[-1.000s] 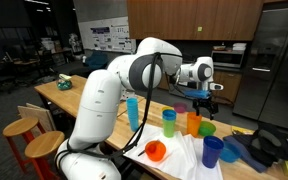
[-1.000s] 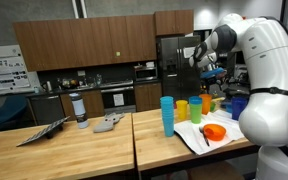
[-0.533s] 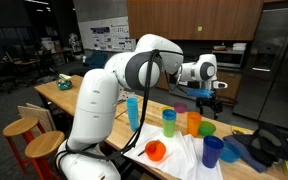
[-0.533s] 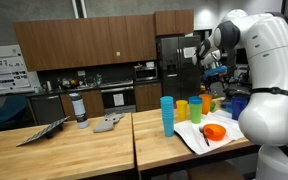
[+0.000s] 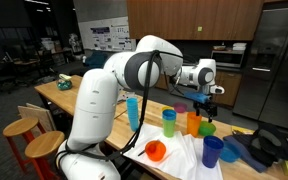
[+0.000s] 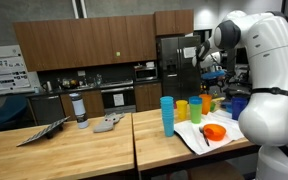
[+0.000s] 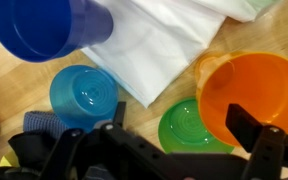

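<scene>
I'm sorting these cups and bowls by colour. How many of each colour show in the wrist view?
Dark blue cup: 1
Light blue bowl: 1
Green bowl: 1
Orange cup: 1
Total: 2 cups and 2 bowls

The white seven-jointed robot arm (image 5: 114, 95) is seen bent at the elbow and reached out level. The black two-fingered gripper (image 5: 206, 104) is pointed straight down, with its jaws spread wide and nothing held between them.
</scene>
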Motion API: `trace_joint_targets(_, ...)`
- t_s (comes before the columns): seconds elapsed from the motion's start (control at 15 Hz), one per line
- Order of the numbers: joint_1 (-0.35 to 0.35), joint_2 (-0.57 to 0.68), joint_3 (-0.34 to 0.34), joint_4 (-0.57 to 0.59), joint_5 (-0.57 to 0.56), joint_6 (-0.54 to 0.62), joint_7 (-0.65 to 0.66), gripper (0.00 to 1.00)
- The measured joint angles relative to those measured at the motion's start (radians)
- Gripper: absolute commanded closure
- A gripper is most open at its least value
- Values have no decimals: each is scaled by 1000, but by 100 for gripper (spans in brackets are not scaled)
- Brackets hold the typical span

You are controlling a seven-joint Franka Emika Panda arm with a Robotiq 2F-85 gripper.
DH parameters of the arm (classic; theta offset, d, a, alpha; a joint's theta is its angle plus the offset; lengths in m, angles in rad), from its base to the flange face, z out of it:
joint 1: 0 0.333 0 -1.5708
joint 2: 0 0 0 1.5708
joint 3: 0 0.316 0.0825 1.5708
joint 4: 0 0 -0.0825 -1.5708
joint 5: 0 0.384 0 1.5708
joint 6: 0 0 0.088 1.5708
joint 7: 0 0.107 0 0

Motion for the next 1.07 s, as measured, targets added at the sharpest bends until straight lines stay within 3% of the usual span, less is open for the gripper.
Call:
trace_joint_targets(0.33,-7,-1,0,-11,49,3,17,0)
trace_joint_targets(1.07,12,-1,2,-52,48,68,45,0)
